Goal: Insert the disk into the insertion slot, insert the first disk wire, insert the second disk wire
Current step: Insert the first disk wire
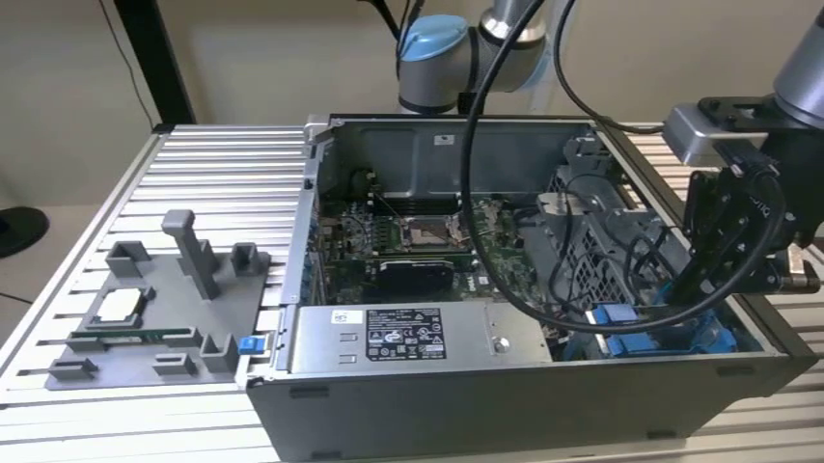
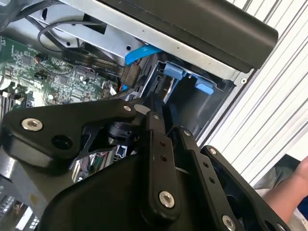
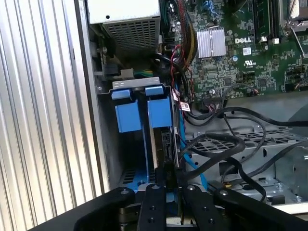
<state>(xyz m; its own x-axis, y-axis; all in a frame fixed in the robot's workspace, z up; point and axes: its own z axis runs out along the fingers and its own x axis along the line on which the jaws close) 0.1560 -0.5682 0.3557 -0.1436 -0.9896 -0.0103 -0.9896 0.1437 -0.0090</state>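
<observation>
- Fingers nearly closed, at blue-railed grey metal bay.
- Risk: black cables beside bay snag.

Open computer case on slatted table, robot arm above blue-railed insertion slot

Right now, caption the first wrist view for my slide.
Gripper at the blue-railed slot, beside the motherboard.
</observation>
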